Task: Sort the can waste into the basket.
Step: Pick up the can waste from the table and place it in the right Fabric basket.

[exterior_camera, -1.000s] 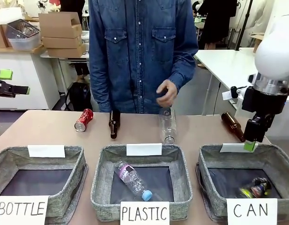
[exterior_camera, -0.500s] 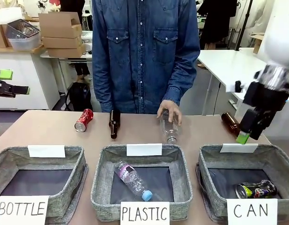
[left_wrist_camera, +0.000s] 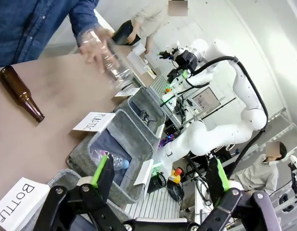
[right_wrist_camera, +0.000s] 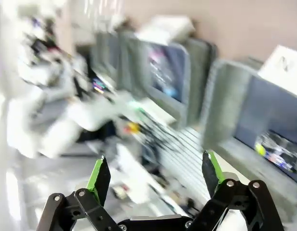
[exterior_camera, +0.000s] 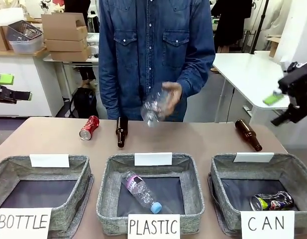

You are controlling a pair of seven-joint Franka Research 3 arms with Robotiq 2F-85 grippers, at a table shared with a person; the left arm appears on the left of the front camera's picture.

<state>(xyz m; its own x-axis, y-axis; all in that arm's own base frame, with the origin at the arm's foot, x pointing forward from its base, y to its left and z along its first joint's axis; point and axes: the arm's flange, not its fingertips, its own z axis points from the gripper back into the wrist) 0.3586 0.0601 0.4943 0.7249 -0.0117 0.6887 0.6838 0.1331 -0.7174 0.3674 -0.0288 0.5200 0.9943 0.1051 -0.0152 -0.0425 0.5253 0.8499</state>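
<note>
- I am swinging the right gripper [exterior_camera: 278, 108] up and clear of the CAN basket [exterior_camera: 292, 160], jaws apart and empty.
- The black can [exterior_camera: 271, 201], just released, is lying inside that basket.
- The red can [exterior_camera: 88, 127] is waiting on the table [exterior_camera: 44, 142], so I judge half the sorting remains.
- I am holding the left gripper [left_wrist_camera: 160, 175] spread and empty.
- The PLASTIC basket [exterior_camera: 104, 194] is holding one clear bottle [exterior_camera: 139, 191].

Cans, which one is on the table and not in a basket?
The red can, lying out on the bare table; the black can lies inside the CAN basket.
</note>
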